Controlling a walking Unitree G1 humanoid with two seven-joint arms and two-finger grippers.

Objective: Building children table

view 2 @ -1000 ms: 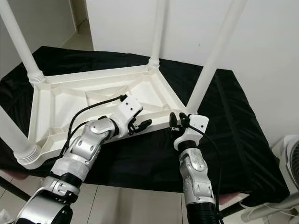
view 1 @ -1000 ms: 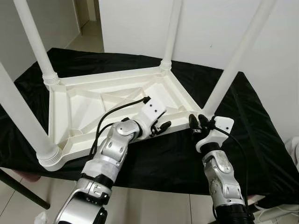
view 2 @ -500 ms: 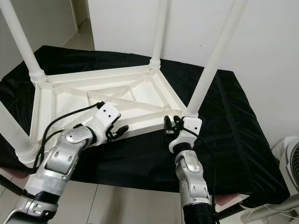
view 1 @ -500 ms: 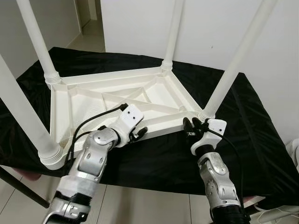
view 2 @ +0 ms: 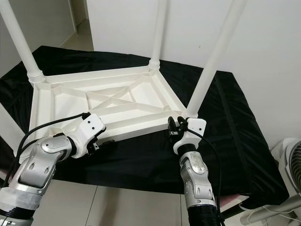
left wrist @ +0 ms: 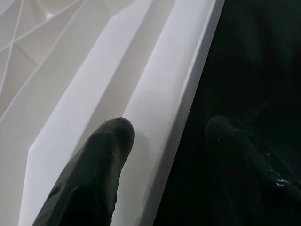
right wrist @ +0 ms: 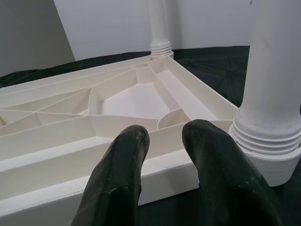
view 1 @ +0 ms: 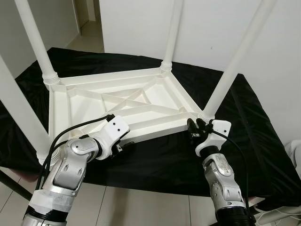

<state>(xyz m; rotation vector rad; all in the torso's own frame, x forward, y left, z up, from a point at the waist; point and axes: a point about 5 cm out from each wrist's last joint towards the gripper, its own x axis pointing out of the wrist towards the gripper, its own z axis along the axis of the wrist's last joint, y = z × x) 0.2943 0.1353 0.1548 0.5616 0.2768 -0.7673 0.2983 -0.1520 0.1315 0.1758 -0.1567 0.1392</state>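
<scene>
Table [view 1: 113,101]: the white plastic children's table lies upside down on a black cloth [view 1: 254,136], with its ribbed underside facing up and four white legs rising from the corners. You see the far left leg [view 1: 35,40], the far right leg [view 1: 171,33], the near right leg [view 1: 235,63] and the near left leg [view 1: 16,113]. The cloth covers a larger surface; beyond it stands a white wall [view 1: 211,28], and tiled floor [view 1: 141,207] shows at the near edge.

Left gripper [view 1: 121,149]: your left arm reaches the table's near rim, left of centre. In the left wrist view one finger [left wrist: 94,179] lies over the white rim and the other sits over the black cloth outside it, so the rim runs between them; the jaws are parted, and you cannot tell whether they press on it.

Right gripper [view 1: 194,130]: your right arm holds its gripper at the near right corner, just beside the base of the near right leg. In the right wrist view its fingers [right wrist: 117,183] stand slightly apart above the rim, gripping nothing.
</scene>
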